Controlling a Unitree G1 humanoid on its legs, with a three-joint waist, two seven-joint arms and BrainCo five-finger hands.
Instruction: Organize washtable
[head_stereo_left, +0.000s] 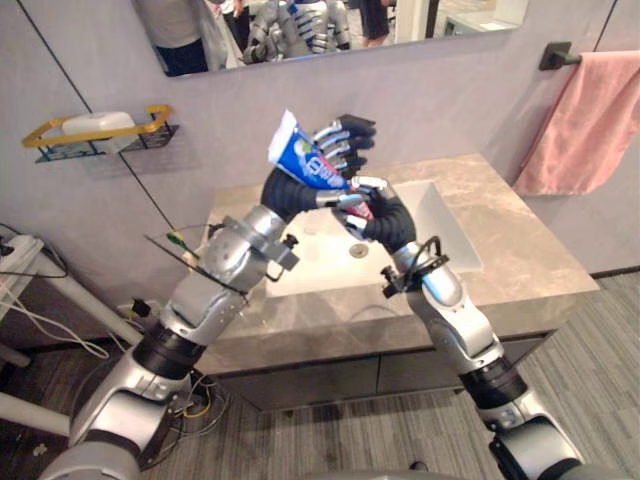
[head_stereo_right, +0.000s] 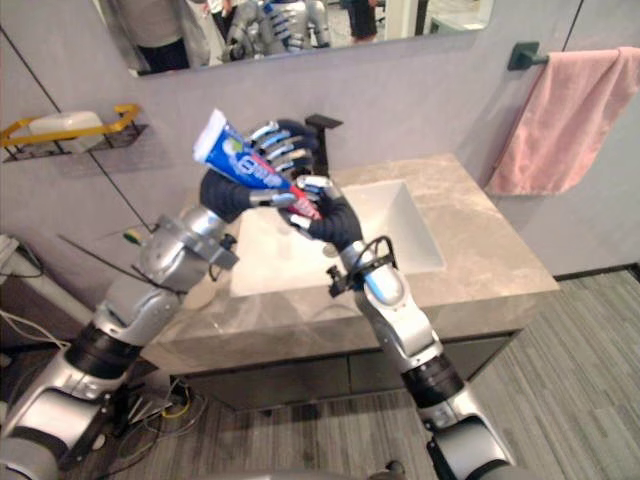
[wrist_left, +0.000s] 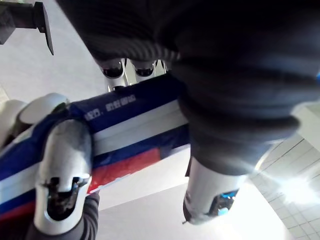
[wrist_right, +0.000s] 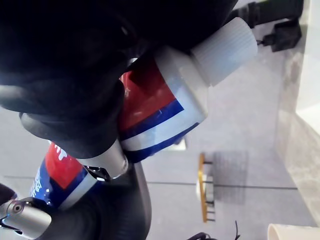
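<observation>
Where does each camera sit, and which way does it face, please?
Left eye view: on the head, looking down at the washtable; both arms reach in, right hand gripping a toothpaste tube, left hand open at it.
Right eye view: beside it, same aim; both share arms, tube, sink and pink towel.
Left wrist view: on the left wrist, along that hand's fingers spread against the tube.
Right wrist view: on the right wrist, toward the tube's white cap and a gold shelf.

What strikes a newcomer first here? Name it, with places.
A blue, white and red toothpaste tube is held high over the sink, the left hand still closing at its middle and the right hand gripping its cap end. A pink towel hangs on the wall at right.
</observation>
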